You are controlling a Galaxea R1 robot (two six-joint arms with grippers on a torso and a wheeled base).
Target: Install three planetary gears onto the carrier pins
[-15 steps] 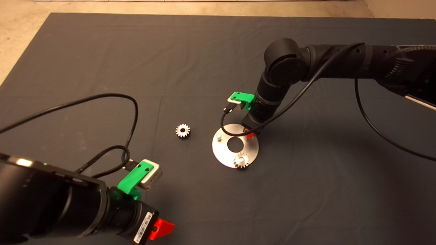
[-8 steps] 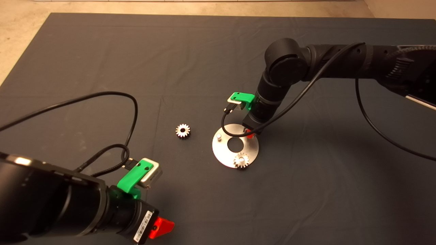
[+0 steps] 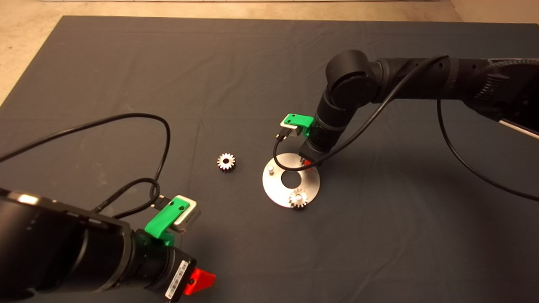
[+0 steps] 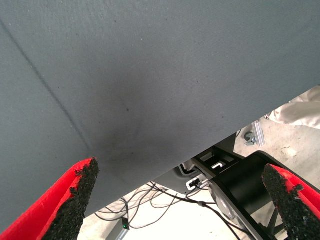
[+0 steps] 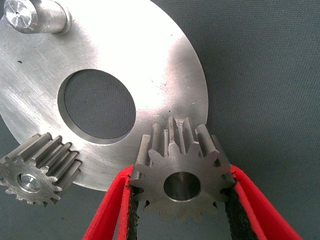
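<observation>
My right gripper (image 5: 182,186) is shut on a planetary gear (image 5: 182,175), holding it at the far right rim of the shiny disc (image 5: 150,65). A second gear (image 5: 37,172) sits on a carrier pin at the disc's near edge (image 3: 298,198). One bare pin (image 5: 35,17) stands at the disc's left (image 3: 270,169). The pin under the held gear is hidden. A third gear (image 3: 226,161) lies loose on the mat, left of the disc (image 3: 309,185). In the head view the right gripper (image 3: 308,163) shows only a bit of red below the wrist.
My left gripper (image 3: 201,281) waits open at the lower left, over the mat's near edge (image 4: 150,75); beyond that edge the floor, cables and the robot base (image 4: 240,185) show. A black cable (image 3: 160,143) loops over the mat left of the loose gear.
The right gripper with its gear has edged very slightly to the far left over the disc's rim. The left arm and the other gears have not moved.
</observation>
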